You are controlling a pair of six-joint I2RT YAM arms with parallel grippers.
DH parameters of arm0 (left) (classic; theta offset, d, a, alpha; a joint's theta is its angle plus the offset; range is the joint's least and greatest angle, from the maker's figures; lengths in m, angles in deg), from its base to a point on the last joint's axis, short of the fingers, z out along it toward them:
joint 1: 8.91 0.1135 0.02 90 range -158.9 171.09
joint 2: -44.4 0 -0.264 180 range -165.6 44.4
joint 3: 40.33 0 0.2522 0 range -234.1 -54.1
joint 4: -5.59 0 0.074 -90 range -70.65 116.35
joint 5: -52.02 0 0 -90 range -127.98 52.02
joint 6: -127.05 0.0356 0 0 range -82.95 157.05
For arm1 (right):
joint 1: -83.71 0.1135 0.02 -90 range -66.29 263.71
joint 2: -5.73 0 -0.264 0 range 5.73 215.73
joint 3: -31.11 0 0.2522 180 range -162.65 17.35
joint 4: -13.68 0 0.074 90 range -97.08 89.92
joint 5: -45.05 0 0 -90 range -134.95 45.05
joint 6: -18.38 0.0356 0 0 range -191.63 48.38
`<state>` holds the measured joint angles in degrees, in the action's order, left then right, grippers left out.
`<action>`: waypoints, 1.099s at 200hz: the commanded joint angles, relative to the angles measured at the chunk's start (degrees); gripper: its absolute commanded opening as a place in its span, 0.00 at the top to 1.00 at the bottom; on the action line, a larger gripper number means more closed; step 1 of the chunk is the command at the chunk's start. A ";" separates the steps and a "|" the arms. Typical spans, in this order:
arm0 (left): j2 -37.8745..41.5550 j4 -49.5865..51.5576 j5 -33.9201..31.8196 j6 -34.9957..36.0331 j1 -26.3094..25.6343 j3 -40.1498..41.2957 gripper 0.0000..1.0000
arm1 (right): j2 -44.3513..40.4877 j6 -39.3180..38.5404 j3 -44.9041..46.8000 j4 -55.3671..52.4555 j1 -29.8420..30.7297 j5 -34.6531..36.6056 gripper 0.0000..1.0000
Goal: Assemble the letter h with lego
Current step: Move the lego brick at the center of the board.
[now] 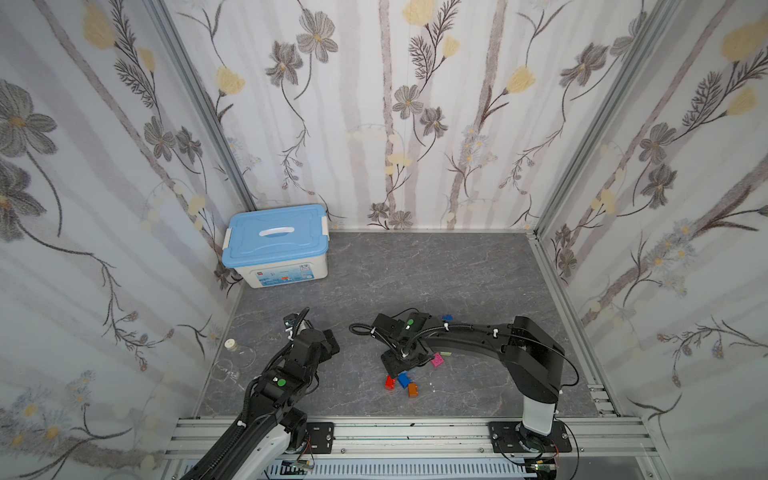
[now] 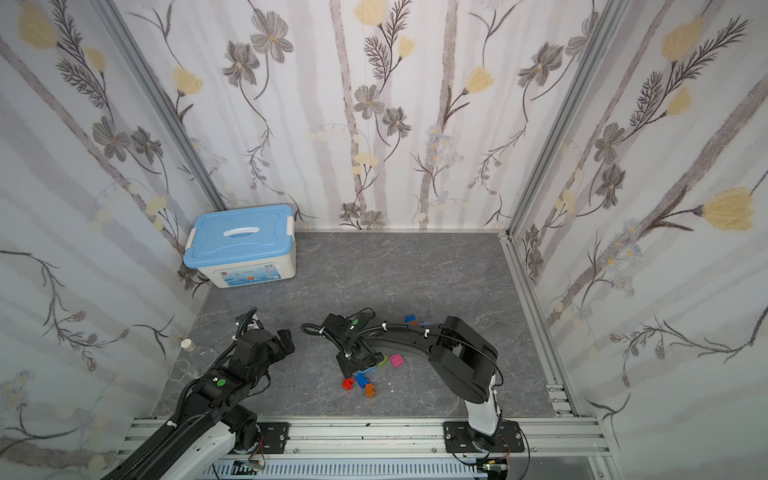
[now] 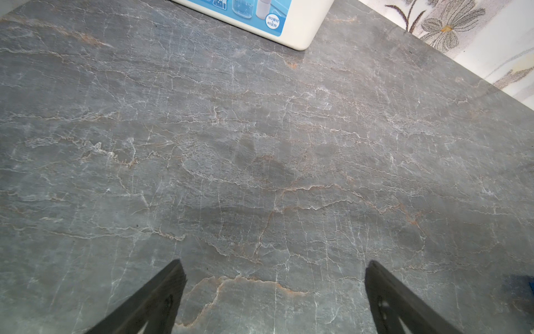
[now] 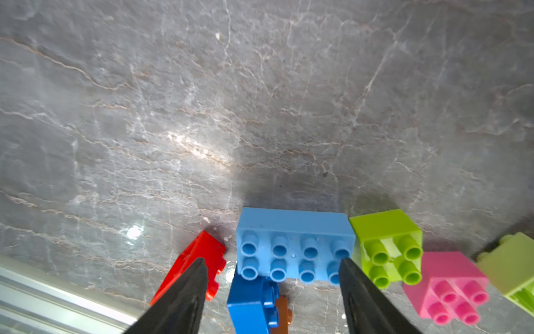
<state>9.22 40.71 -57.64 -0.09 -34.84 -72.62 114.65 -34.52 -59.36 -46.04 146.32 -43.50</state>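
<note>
Down at about 6 o'clock on the grey table (image 1: 415, 282) (I'm calling the back wall 12), the right gripper (image 4: 273, 261) is nosed into the lego pile (image 1: 403, 379), jaws apart, straddling the long light-blue brick (image 4: 294, 228) end to end. From the wrist view it isn't pinching it: one finger sits at the brick's end, the other has a gap to it.

What worries me: the red brick (image 4: 202, 248) is right beside the finger with the gap, so a squeeze could shove it along or trap it against the light-blue one. The lime brick (image 4: 384, 228) is touching, or near enough, the other end, and that finger could wedge it aside or drag it up too. The dark-blue brick (image 4: 248, 303) and orange brick (image 4: 282, 313) sit close in on the 6 o'clock side of the jaws, so a lift might knock them. Holding a long piece by its ends also invites it to swivel.

The pink brick (image 2: 397, 360) lies at about 3 o'clock of the gripper in a top view, out of harm's way. The left gripper (image 3: 274, 266) hangs spread wide over bare stone around 8 o'clock, holding nothing, and the storage box (image 1: 276, 245) sits shut in the 10 o'clock corner. No h built yet.
</note>
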 commanded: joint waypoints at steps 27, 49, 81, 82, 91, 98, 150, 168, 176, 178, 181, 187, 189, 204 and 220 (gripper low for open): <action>-1.15 -0.71 -0.31 -0.21 0.01 -0.64 0.00 | 0.85 2.56 1.70 0.86 0.06 -0.86 0.26; -1.82 -0.82 -0.13 -0.12 0.03 -0.97 0.00 | 0.94 2.71 2.22 0.71 0.05 -0.63 0.26; -1.98 -0.89 -0.05 -0.12 0.00 -0.94 0.00 | 1.30 2.90 2.70 1.27 0.06 0.39 0.27; -1.94 -0.89 -0.04 -0.12 0.00 -0.92 0.00 | 1.34 2.89 2.70 1.29 0.01 0.44 0.27; -1.91 -0.95 -0.05 -0.03 0.00 -0.91 0.00 | 1.99 2.88 2.33 1.23 -0.15 0.83 0.27; -1.91 -0.94 0.04 -0.03 -0.01 -0.92 0.00 | 2.54 2.89 2.02 1.16 -0.12 1.17 0.28; -1.47 -0.75 0.02 -0.03 0.01 -0.77 0.00 | 3.66 2.39 -0.56 1.45 -2.27 1.65 0.36; -1.47 -0.71 0.10 -0.02 0.01 -0.72 0.00 | 3.93 1.61 -1.91 1.63 -4.44 1.51 0.36; -1.47 -0.83 0.09 0.01 0.00 -0.73 0.00 | 4.21 1.18 -2.87 1.66 -5.68 1.28 0.36; -1.47 -0.76 0.13 0.05 -0.06 -0.73 0.00 | 4.31 1.10 -3.11 1.72 -5.90 1.23 0.36; -1.46 -0.73 0.14 0.05 0.00 -0.75 0.00 | 4.36 0.79 -3.47 1.79 -6.35 1.14 0.36; -1.38 -0.71 0.15 0.06 -0.01 -0.74 0.00 | 4.98 0.43 -4.33 1.82 -7.15 0.97 0.36; -1.38 -0.73 0.10 0.06 0.00 -0.73 0.00 | 5.16 0.25 -4.61 1.76 -7.46 0.93 0.36; -1.36 -0.65 0.15 0.06 0.07 -0.72 0.00 | 6.77 -0.57 -6.72 1.87 -9.15 0.61 0.36; -1.38 -0.60 0.15 0.05 0.04 -0.72 0.00 | 9.01 -1.30 -8.93 1.53 -10.40 0.40 0.36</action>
<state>7.78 40.54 -57.24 -0.05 -34.84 -73.10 121.54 -34.24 -65.98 -44.18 137.16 -43.23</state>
